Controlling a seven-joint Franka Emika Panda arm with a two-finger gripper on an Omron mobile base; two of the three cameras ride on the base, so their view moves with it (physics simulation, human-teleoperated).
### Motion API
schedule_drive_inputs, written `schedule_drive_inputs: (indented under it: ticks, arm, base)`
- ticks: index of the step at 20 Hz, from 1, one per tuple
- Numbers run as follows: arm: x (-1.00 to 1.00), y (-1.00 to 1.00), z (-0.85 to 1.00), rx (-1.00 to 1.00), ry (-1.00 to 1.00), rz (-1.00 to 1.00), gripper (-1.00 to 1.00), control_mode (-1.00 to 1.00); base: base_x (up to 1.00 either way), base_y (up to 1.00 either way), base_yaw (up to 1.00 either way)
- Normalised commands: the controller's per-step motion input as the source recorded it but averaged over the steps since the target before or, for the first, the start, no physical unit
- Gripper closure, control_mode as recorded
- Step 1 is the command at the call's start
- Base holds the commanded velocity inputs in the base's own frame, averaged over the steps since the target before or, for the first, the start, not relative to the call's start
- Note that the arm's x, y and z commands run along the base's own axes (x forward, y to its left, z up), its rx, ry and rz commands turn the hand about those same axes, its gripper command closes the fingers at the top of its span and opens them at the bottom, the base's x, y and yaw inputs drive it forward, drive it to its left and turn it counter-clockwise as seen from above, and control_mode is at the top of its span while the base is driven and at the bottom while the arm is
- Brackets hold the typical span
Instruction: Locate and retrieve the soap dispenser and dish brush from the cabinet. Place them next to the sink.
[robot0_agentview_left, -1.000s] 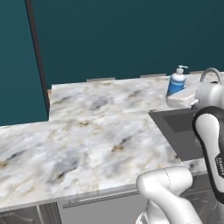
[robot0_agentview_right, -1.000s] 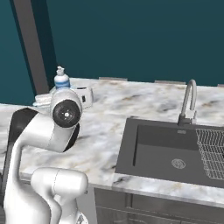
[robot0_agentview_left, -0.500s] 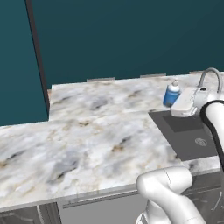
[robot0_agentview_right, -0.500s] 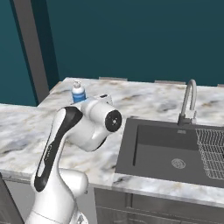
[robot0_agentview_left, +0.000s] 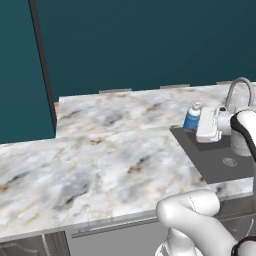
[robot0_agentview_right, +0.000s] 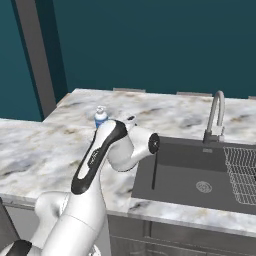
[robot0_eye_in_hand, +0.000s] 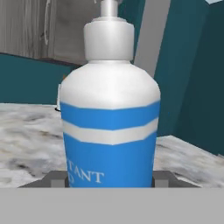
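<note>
Marbled counter meets teal wall, sink.

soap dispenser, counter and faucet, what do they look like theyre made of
Soap dispenser: looks like smooth, slightly glossy plastic, blue and white with printed letters. Counter: polished marble-like stone, pale with grey and tan veining. Faucet: seemingly brushed metal, a plain grey curved tube.

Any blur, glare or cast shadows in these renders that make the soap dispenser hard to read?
Hand view: soap dispenser close and sharp, label cut off at the bottom edge. Left base view: it is small, half hidden behind the gripper, edges soft. Right base view: the arm covers all but its top; no glare or clear cast shadow.
</note>
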Motion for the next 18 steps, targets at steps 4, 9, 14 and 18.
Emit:
schedule_drive_inputs:
  ticks: [4, 9, 14, 18]
  arm:
    - [0.40, -0.20, -0.53, -0.09, 0.00, 0.18, 1.00, -1.00]
    - [0.45, -0.23, -0.44, -0.07, 0.00, 0.16, 1.00, -1.00]
    - [0.40, -0.05, -0.32, -0.05, 0.07, 0.11, 1.00, -1.00]
    - [0.38, -0.01, -0.38, -0.03, 0.04, 0.07, 1.00, -1.00]
  base:
    - [0.00, 0.00, 0.00]
    - [0.00, 0.00, 0.00]
    - [0.00, 0.00, 0.00]
    - [0.00, 0.00, 0.00]
